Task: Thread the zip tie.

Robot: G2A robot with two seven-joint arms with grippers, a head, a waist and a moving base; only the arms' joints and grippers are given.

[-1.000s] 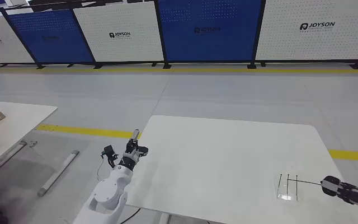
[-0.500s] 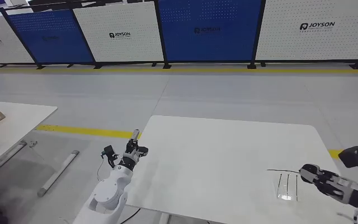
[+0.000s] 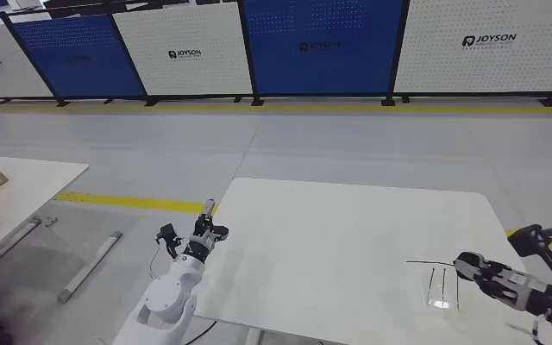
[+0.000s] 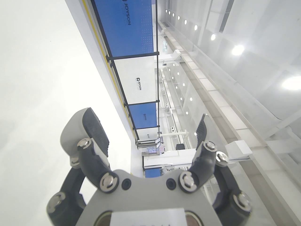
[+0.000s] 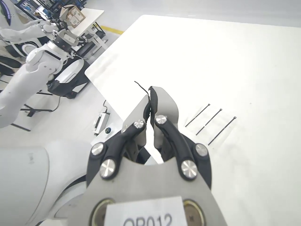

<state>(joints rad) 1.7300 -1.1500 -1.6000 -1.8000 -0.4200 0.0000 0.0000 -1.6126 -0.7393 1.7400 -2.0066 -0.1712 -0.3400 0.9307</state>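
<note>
A thin black zip tie (image 3: 429,262) is pinched at one end by the right gripper (image 3: 460,264), its free end pointing to 9 o'clock in the top view. Three more ties (image 5: 208,121) lie flat, parallel, side by side, near the table's (image 3: 345,241) 4 o'clock corner

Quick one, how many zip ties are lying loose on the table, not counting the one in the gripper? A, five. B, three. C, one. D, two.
B: three zip ties lie side by side on the table, while the right gripper is shut on a fourth tie.
</note>
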